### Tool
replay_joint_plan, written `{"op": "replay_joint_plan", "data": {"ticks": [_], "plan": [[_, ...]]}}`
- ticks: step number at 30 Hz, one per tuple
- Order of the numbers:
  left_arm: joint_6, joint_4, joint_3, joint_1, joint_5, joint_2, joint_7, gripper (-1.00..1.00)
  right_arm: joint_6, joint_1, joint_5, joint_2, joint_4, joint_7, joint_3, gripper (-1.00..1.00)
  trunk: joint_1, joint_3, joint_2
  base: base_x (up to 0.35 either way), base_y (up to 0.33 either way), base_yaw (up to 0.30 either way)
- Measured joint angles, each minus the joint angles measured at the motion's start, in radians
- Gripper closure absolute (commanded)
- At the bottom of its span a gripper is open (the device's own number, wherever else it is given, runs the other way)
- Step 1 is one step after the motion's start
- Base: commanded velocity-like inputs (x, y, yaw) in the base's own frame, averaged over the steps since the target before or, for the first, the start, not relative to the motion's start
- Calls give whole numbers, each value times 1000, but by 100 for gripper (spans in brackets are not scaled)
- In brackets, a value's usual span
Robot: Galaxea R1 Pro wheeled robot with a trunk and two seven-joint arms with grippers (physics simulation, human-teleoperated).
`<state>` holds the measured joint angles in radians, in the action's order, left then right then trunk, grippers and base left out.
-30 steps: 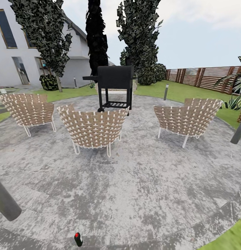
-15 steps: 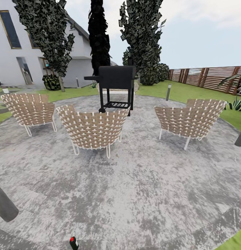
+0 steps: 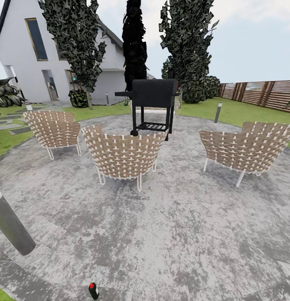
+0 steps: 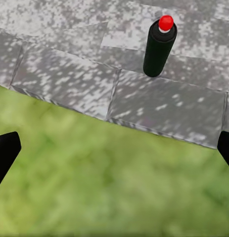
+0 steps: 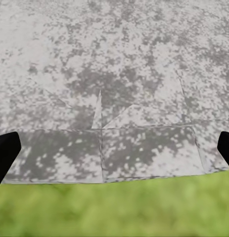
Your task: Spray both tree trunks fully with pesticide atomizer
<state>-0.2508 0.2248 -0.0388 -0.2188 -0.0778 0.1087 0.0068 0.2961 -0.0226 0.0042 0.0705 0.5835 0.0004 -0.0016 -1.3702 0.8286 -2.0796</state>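
The round grey paved patch [image 3: 170, 234] of the garden is seen from the head view with three woven chairs [image 3: 124, 154] and a black grill [image 3: 153, 98] toward 12 o'clock, and the pesticide atomizer [image 3: 93, 291] stands upright at 6 o'clock, left of centre, so the left arm is judged nearer. In the left wrist view the atomizer [image 4: 159, 45] is shown ahead of the left gripper [image 4: 114, 150], at about 1 o'clock, its long axis vertical and its red cap up, just past the grass edge [image 4: 94, 173]. Both the left gripper and the right gripper [image 5: 114, 150] are spread wide with nothing held, and bare paving [image 5: 114, 74] is shown by the right wrist view.
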Motion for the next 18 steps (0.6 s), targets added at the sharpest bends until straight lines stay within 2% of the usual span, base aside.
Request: {"op": "replay_joint_plan", "data": {"ticks": [5, 11, 14, 16, 18], "plan": [[6, 23, 10, -11, 9, -2, -11, -100, 0, 0, -1, 0, -8, -3, -2, -100, 0, 0, 0, 0, -1, 7], [18, 100, 15, -93, 13, -10, -15, -100, -1, -18, -2, 1, 60, -5, -3, -100, 0, 0, 0, 0, 0, 0], [25, 125, 14, -173, 14, -9, -14, -100, -7, -74, -1, 5, 159, -6, -6, -100, 0, 0, 0, 0, 0, 0], [26, 127, 13, -197, 12, -8, -13, -100, -8, -98, -1, 5, 179, -6, -6, -100, 0, 0, 0, 0, 0, 0], [27, 129, 11, -242, 8, -7, -9, -100, -14, -159, -1, 6, 203, -6, -7, -100, 0, 0, 0, 0, 0, 0]]}}
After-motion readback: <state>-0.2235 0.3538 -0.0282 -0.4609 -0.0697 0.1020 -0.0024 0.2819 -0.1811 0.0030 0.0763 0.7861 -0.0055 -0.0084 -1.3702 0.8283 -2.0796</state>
